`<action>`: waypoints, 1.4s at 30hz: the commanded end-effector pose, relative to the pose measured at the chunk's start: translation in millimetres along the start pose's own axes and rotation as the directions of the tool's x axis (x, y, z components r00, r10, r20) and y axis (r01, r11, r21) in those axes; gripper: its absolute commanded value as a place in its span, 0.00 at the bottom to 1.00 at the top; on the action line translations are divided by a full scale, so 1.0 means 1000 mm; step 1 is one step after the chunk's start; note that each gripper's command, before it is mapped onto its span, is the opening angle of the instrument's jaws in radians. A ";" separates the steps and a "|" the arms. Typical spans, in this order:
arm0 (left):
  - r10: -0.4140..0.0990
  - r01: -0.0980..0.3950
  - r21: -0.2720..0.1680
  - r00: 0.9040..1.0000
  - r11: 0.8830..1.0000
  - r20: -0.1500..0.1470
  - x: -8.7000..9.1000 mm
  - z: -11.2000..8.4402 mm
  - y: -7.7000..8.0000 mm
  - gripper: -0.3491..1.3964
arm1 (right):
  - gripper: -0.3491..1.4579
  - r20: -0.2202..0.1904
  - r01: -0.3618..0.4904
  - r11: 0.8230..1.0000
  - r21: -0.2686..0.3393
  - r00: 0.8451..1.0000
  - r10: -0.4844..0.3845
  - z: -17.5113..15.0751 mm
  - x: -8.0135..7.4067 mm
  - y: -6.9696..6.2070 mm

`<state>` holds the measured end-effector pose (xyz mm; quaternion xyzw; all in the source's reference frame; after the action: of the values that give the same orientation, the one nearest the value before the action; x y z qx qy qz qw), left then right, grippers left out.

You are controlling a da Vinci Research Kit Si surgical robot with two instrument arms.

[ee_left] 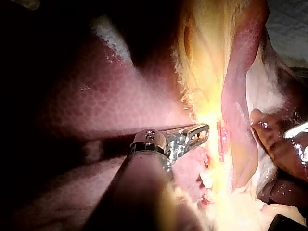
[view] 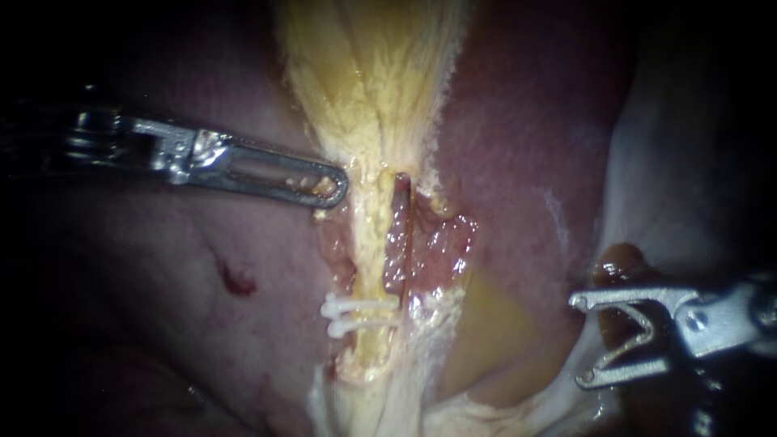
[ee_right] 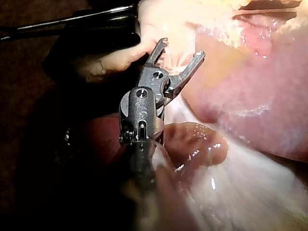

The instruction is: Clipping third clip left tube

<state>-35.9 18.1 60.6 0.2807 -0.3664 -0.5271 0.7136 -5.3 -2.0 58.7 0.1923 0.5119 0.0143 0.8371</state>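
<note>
The pale yellow left tube [view: 371, 243] is running near to far, wearing two white clips [view: 356, 306] across its near end.

The reddish liver [view: 162, 340] bears a small dark-red spot [view: 237, 282], with yellow fibrous tissue [view: 372, 73] fanning wide beside it

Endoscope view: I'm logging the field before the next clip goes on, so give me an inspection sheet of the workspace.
Surface: liver, with a small red spot on it.
Job's things: left tube, with two white clips across it, close together.
Clutter: nothing seen.
End effectors: left instrument has its tip at the yellow tissue above the clips; right instrument has its jaws open, well apart from the tube.
Cables: nothing seen.
Surroundings: dark, nothing seen.
</note>
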 end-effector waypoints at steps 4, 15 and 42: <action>-0.001 0.001 0.003 1.000 1.000 -0.003 -0.0002 -0.0008 0.0000 0.00 | 0.47 0.000 0.000 1.000 0.000 1.000 0.000 0.0000 0.0000 0.0000; -0.014 0.014 -0.013 1.000 1.000 0.018 -0.0028 -0.0074 -0.0001 0.00 | 0.47 0.000 0.001 1.000 0.000 1.000 -0.001 0.0000 0.0000 -0.0001; -0.021 0.022 -0.021 0.999 1.000 0.042 -0.0034 -0.0098 -0.0002 0.00 | 0.47 -0.038 -0.041 0.999 0.014 0.998 0.041 0.0039 0.0016 0.0014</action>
<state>-28.5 21.4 54.0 0.2658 -0.3727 -0.5445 0.7028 -0.5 -1.5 59.5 0.2114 0.5246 0.0371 0.8238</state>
